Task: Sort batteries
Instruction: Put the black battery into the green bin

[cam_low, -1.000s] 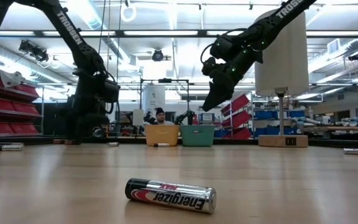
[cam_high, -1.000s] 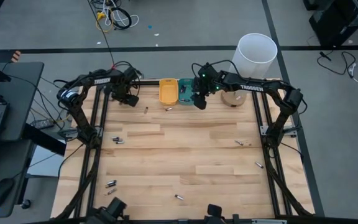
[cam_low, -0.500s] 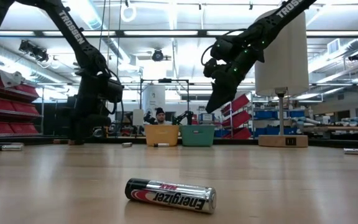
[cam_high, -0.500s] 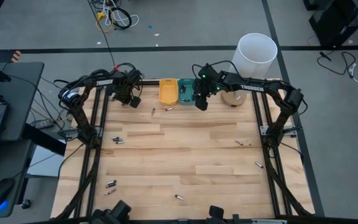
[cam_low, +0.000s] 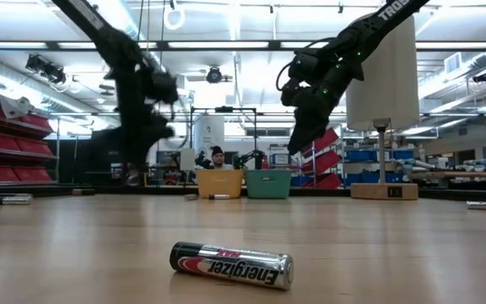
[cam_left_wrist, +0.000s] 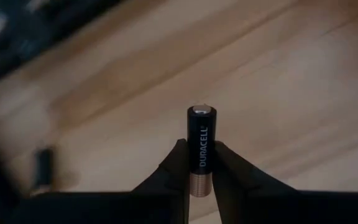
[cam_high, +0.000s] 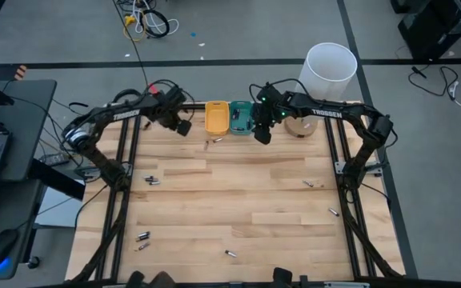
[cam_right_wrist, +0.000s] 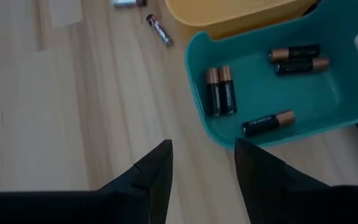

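Left gripper (cam_left_wrist: 201,163), jaws clamping a Duracell battery (cam_left_wrist: 201,146), has swung toward the yellow tray (cam_high: 217,117); right gripper (cam_right_wrist: 202,163) gapes empty.

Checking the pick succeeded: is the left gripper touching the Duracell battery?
Touching. The left wrist view shows the left gripper with both fingers pressed against the sides of the upright Duracell battery, clamping it.

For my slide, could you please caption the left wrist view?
Left end effector pinching a black-and-copper Duracell battery above the wooden table.

Overhead and table-level views, both sharing the table (cam_high: 238,200); wrists close-up.
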